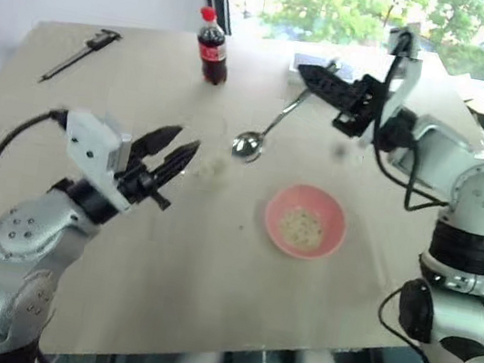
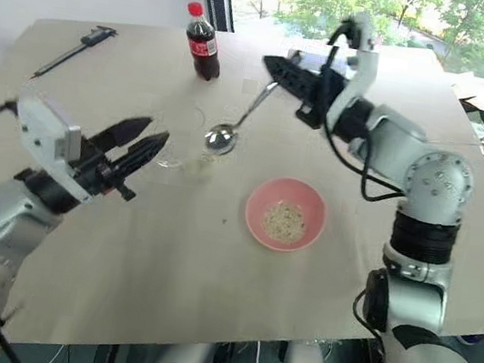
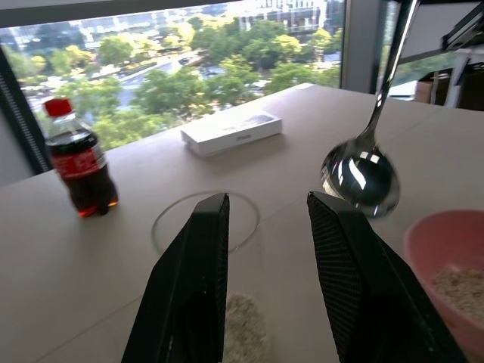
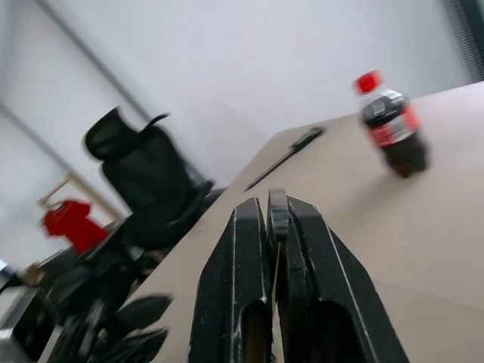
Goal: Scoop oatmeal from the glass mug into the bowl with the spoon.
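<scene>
1. Silver spoon (image 1: 269, 129) is seen clamped by its handle end in the right pincer (image 1: 318, 77), whose fingers are pressed together on it; the head hangs above the desk (image 1: 118, 263), between the glass mug (image 2: 179, 139) and the pink bowl (image 1: 305, 221).
2. Oatmeal (image 1: 300, 227) is shown lying in the bowl, with more flakes seen at the bottom of the mug, which stands just beside the bowl on the side nearer the left arm.
3. Left pincer (image 1: 177, 155) is pictured with its fingers apart, close by the mug but apparently not gripping it.
4. Judged from this, the mug would best be steadied before the spoon is dipped, and the spoon head kept level on the way to the bowl.
5. Open desk is left around the bowl; a cola bottle (image 1: 213, 46), a white box (image 3: 231, 131) and a caliper (image 1: 83, 51) lie well beyond the mug, near the far edge.
</scene>
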`<action>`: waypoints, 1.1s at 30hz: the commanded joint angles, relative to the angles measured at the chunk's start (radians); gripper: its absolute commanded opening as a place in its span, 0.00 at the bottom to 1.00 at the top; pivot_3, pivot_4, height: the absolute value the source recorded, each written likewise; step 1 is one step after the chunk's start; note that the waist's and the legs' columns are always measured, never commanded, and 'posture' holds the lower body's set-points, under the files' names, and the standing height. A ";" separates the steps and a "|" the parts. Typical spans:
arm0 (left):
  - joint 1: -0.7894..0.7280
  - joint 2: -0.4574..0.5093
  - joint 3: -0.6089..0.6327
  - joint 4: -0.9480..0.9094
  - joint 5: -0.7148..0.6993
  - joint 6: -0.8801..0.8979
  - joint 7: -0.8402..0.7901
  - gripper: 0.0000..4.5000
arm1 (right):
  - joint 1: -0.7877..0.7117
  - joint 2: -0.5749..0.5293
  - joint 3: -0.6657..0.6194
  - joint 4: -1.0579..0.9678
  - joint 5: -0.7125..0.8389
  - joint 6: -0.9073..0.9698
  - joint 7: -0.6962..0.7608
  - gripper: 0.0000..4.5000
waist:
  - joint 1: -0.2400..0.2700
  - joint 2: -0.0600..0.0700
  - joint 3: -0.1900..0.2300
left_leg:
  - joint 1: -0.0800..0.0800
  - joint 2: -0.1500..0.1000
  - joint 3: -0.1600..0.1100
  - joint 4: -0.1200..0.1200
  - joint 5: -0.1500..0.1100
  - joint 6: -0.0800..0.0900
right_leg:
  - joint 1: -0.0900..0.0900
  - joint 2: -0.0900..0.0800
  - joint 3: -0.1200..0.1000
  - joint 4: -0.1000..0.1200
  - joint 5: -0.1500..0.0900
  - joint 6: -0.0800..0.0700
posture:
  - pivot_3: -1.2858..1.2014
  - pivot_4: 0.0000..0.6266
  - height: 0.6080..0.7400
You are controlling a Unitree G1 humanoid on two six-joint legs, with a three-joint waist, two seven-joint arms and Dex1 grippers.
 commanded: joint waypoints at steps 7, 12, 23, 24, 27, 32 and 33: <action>0.012 -0.108 -0.141 0.212 0.325 -0.307 0.098 0.37 | -0.052 -0.051 -0.090 0.015 -0.046 -0.053 -0.025 0.00 | -0.006 0.001 -0.001 | 0.001 0.002 0.002 0.000 0.000 0.000 | 0.000 0.000 0.002 0.002 0.000 -0.001 | 0.52 0.24 1.00; -0.019 -0.118 -0.139 0.315 0.387 -0.379 0.121 0.37 | -0.052 -0.051 -0.101 0.003 -0.056 -0.058 -0.044 0.00 | -0.005 0.001 -0.001 | 0.001 0.002 0.002 0.000 0.000 0.000 | 0.000 0.000 0.002 0.002 0.000 0.000 | 0.52 0.24 1.00; -0.133 -0.125 -0.166 0.478 0.403 -0.436 0.116 0.37 | -0.044 -0.045 -0.106 -0.009 -0.070 -0.059 -0.056 0.00 | -0.003 0.001 -0.001 | 0.000 0.002 0.001 0.000 0.000 0.000 | -0.001 0.000 0.001 0.002 0.000 0.000 | 0.52 0.24 1.00; -0.148 -0.127 -0.165 0.498 0.409 -0.443 0.123 0.37 | -0.044 -0.044 -0.105 -0.009 -0.072 -0.060 -0.055 0.00 | -0.004 0.001 -0.001 | 0.000 0.002 0.001 0.000 0.000 0.000 | -0.001 0.000 0.001 0.002 0.001 0.000 | 0.52 0.24 1.00; -0.177 -0.134 -0.163 0.536 0.416 -0.459 0.131 0.37 | -0.043 -0.042 -0.102 -0.012 -0.079 -0.059 -0.049 0.00 | -0.005 0.001 -0.001 | 0.000 0.002 0.001 0.000 0.000 0.000 | -0.001 0.000 0.001 0.002 0.001 0.000 | 0.52 0.24 1.00; -0.184 -0.150 -0.171 0.558 0.418 -0.477 0.134 0.09 | -0.038 -0.044 -0.100 -0.021 -0.095 -0.060 -0.042 0.00 | -0.005 0.001 -0.001 | 0.000 0.002 0.001 0.000 0.000 0.000 | -0.001 0.000 0.001 0.002 0.001 0.000 | 0.52 0.24 1.00; -0.184 -0.152 -0.173 0.561 0.420 -0.480 0.134 0.01 | -0.037 -0.044 -0.100 -0.023 -0.096 -0.060 -0.041 0.00 | -0.005 0.001 -0.001 | 0.000 0.002 0.001 0.000 0.000 0.000 | -0.001 -0.001 0.001 0.002 0.001 0.000 | 0.52 0.24 1.00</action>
